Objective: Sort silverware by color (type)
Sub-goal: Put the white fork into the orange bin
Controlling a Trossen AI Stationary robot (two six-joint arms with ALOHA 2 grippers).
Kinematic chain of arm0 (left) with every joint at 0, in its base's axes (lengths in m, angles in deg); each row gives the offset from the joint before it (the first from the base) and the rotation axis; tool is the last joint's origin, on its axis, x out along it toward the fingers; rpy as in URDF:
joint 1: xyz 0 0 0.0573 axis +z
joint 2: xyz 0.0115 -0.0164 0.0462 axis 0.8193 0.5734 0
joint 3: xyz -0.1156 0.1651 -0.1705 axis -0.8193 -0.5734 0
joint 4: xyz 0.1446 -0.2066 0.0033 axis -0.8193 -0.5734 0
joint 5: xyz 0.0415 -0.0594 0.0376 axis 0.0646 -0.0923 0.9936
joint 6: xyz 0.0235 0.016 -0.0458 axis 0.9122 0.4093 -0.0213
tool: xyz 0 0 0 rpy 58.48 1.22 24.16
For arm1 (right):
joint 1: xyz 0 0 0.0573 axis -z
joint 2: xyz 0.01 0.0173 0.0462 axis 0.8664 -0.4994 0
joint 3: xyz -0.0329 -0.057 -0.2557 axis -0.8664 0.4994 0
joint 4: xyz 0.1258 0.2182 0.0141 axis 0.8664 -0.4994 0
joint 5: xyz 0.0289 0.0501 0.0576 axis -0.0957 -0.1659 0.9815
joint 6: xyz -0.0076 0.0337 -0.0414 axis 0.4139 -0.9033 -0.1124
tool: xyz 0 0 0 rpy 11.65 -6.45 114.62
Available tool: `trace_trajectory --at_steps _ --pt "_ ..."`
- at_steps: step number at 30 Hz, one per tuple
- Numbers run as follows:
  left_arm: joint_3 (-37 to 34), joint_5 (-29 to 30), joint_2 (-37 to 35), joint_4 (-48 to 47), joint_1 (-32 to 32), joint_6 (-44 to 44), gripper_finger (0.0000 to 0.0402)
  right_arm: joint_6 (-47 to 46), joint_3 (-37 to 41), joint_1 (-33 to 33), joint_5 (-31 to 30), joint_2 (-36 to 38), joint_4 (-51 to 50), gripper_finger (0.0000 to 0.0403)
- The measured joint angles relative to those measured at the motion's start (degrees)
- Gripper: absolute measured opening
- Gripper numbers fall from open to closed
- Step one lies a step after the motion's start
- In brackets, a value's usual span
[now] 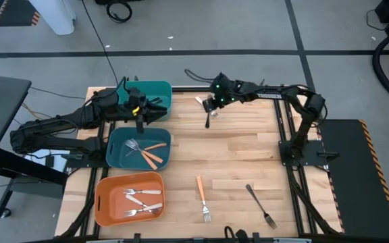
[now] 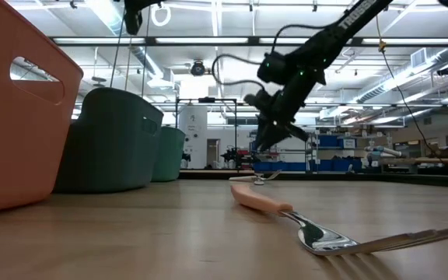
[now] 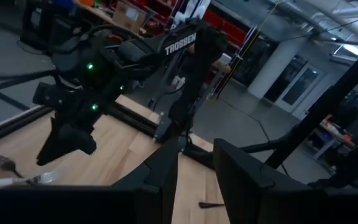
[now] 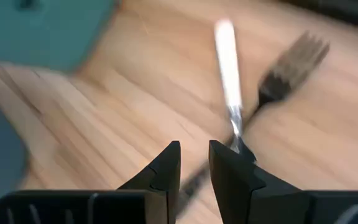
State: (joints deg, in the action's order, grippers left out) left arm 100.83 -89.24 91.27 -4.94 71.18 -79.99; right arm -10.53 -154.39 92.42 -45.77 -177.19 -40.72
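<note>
right tool [image 1: 210, 108]: narrow gap, empty, above black fork [image 4: 291, 68] and cream-handled utensil [image 4: 227, 59] on wooden table [image 1: 248, 148] | left tool [image 1: 140, 121]: narrow gap, over teal plastic bin [image 1: 117, 156]

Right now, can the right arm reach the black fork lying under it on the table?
Probably yes. The right gripper hovers directly over the black fork, which lies crossed with a cream-handled utensil. Nothing else blocks it, but that crossing may complicate a clean pick.
</note>
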Motion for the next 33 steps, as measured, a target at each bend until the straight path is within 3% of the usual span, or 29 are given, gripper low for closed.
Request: trace_trajectory --at_steps 11,33 --pt "0.0 0.0 0.0 -2.8 0.0 0.0 0.0112 -0.1 0.0 1.5 5.0 -1.8 -12.3 0.0091" --pt "0.0 0.1 4.9 -2.7 0.0 1.5 0.0112 -5.5 0.0 3.3 3.7 -1.4 -10.9 0.0091"
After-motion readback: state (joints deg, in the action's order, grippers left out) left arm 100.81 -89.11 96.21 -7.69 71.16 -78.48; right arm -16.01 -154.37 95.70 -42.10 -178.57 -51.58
